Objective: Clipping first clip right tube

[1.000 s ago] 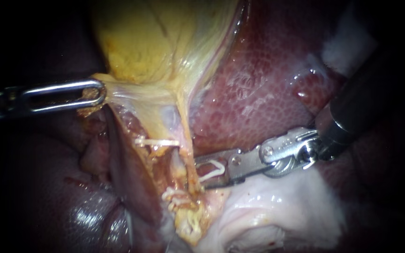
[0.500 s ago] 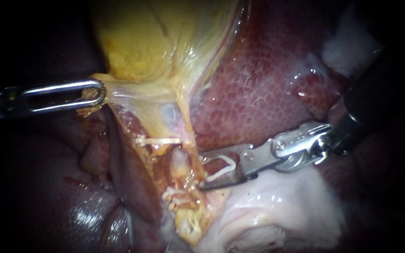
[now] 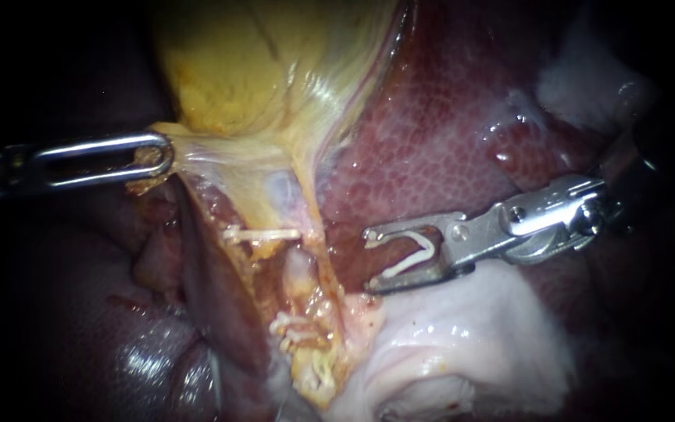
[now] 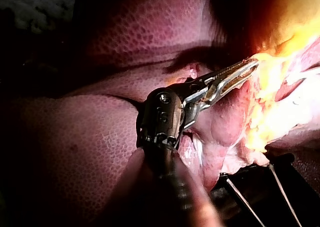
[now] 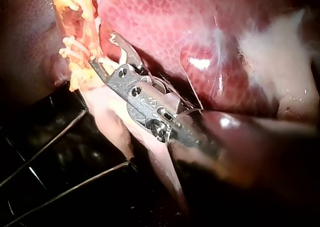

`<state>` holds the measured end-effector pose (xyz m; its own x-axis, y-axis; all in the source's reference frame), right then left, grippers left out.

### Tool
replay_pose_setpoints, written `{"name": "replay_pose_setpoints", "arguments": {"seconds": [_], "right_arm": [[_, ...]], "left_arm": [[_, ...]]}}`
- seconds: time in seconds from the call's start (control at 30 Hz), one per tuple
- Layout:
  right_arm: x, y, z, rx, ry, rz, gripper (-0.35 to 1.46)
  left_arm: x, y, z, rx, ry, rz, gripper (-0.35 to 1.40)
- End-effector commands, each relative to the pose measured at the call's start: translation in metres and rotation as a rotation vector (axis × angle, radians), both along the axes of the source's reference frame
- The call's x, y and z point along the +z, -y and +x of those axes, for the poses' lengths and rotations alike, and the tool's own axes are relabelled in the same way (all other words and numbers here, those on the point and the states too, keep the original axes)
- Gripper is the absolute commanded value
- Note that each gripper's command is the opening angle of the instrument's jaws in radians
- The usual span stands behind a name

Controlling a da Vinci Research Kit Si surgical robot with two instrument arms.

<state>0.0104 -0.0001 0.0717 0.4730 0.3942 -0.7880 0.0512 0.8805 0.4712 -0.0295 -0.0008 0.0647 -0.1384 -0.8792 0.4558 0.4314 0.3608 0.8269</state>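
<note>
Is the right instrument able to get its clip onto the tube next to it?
Probably yes. The right instrument holds the clip in its jaws and points at the tube, a little apart from it, with only bare liver between.

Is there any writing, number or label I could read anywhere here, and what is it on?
None: no legible word, number or sign shows on the silver right instrument holding a white clip, the silver left instrument, the yellow gallbladder or the dark red liver.
</note>
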Motion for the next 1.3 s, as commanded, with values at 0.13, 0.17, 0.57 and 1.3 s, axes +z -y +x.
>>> {"name": "replay_pose_setpoints", "arguments": {"seconds": [0.13,0.17,0.57,1.3], "right_arm": [[0.0014,0.0010,0.0013,-0.002,-0.002,0.029,0.35],[0.0017,0.0012,0.0017,-0.003,-0.002,0.034,0.35],[0.0046,0.0046,0.0053,0.001,-0.047,0.186,0.41],[0.0068,0.0078,0.0049,-0.042,-0.090,0.388,0.34]], "left_arm": [[0.0000,0.0000,0.0000,0.000,0.000,0.000,-0.35],[0.0000,0.0000,0.0000,0.000,0.000,0.000,-0.35],[-0.0003,-0.0001,0.0000,0.000,0.000,0.002,-0.35],[-0.0004,-0.0001,0.0002,0.001,0.001,0.002,-0.35]]}}
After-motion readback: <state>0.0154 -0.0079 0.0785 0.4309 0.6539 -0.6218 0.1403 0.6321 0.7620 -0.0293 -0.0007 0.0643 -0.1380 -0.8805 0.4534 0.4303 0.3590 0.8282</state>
